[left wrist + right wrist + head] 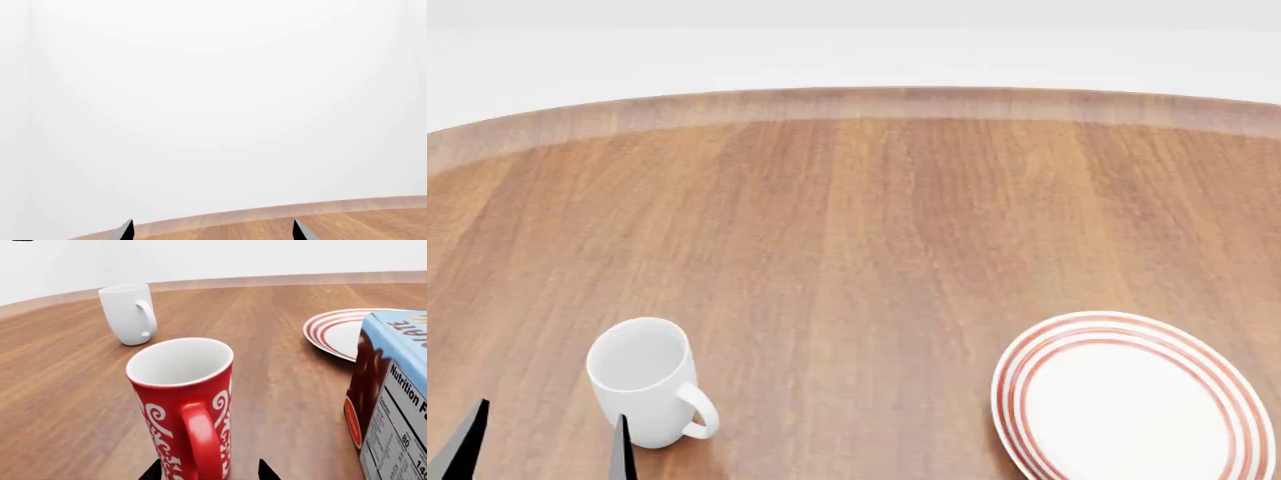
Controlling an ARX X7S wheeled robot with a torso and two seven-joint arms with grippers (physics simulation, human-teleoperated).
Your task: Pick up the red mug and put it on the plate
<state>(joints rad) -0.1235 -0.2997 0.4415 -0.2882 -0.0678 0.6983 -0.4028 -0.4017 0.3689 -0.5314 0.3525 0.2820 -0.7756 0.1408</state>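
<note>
The red mug [183, 405], red with white swirls and a white inside, stands upright on the wooden table in the right wrist view, its handle [200, 440] turned toward the camera. My right gripper [211, 472] is open, one fingertip on either side of the mug's base, with a gap on one side. Beyond the mug lies the plate [340, 330], white with red rings; the head view shows the plate [1134, 400] at the near right. My left gripper [545, 450] hangs open and holds nothing at the near left. The red mug is outside the head view.
A plain white mug [641, 380] stands just beside my left gripper's fingertips; the right wrist view shows the white mug [130, 315] behind the red one. A blue and brown carton [393, 400] stands close beside the red mug. The table's curved far edge [854, 100] meets a white wall.
</note>
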